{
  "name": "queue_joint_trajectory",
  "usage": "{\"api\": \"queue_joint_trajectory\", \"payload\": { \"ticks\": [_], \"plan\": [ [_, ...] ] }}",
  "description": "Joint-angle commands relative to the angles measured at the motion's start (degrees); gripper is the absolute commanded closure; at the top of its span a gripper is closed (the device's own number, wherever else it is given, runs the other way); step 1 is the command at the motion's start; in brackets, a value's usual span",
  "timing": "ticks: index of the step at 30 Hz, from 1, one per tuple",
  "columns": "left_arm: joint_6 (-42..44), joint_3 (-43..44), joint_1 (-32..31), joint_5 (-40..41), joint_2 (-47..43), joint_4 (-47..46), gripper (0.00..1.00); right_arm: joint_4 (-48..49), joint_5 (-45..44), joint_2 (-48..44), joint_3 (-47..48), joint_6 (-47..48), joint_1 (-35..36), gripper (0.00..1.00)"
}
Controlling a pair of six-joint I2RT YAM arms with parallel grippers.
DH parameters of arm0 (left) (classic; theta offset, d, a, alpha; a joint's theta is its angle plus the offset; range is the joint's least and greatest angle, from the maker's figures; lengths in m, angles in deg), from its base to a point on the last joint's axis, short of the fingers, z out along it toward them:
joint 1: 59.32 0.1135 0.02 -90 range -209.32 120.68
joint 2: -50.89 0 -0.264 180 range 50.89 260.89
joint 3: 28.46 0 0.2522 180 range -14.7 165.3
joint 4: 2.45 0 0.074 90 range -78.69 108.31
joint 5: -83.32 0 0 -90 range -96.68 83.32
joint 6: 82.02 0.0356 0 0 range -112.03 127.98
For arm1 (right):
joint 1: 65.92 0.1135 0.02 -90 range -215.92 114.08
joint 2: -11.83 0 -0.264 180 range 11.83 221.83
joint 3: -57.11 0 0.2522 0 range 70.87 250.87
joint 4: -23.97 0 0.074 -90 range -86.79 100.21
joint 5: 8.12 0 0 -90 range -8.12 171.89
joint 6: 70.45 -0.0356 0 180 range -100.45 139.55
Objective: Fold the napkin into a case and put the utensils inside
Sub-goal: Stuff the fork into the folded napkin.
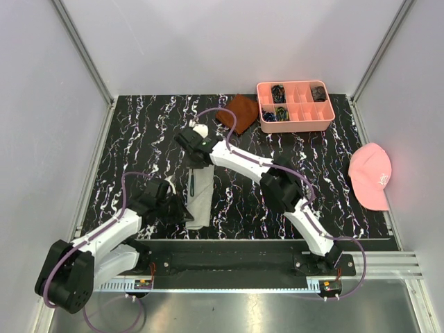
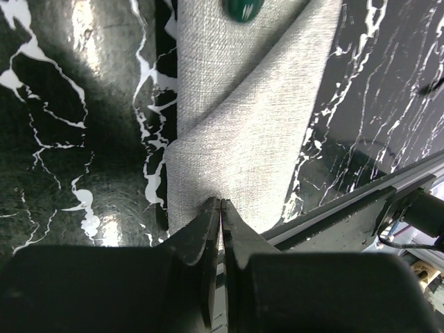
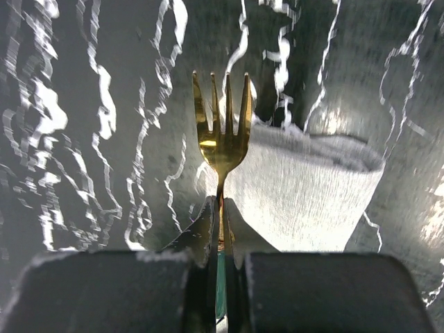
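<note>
Clamps left hand (image 2: 220, 207) on near edge of soft, limp case (image 2: 239, 118); clamps right hand (image 3: 221, 208) on handle of fork (image 3: 222, 132), thin, stiff, probably slippery; needs firm grip.

With jaws pinched together, the left gripper (image 2: 220, 205) sits lower left overhead, while the right gripper (image 3: 220, 205) stretches toward upper centre.

Plain white enclosure walls (image 1: 229, 41), aluminium corner posts (image 1: 82, 52), glossy black white-veined marble tabletop (image 1: 139, 139), soft even light
</note>
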State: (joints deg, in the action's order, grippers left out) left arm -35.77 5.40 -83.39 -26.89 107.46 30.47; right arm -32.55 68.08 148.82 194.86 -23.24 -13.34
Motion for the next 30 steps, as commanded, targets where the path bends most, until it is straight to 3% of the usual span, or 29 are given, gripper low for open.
{"api": "queue_joint_trajectory", "payload": {
  "ticks": [1,9,30],
  "plan": [
    [-0.8,-0.8,0.3,-0.7,0.8,-3.2,0.91,0.3,-4.7,-3.1,-3.1,0.2,1.3,1.0],
    [-0.8,-0.9,0.3,-0.4,0.6,-3.1,0.92,2.6,-5.2,-5.9,-9.6,-0.5,2.6,1.0],
    [-0.6,0.0,0.3,0.6,0.5,-2.9,0.93,5.1,6.2,-12.7,-21.1,-11.7,4.6,1.0]
  ]
}}
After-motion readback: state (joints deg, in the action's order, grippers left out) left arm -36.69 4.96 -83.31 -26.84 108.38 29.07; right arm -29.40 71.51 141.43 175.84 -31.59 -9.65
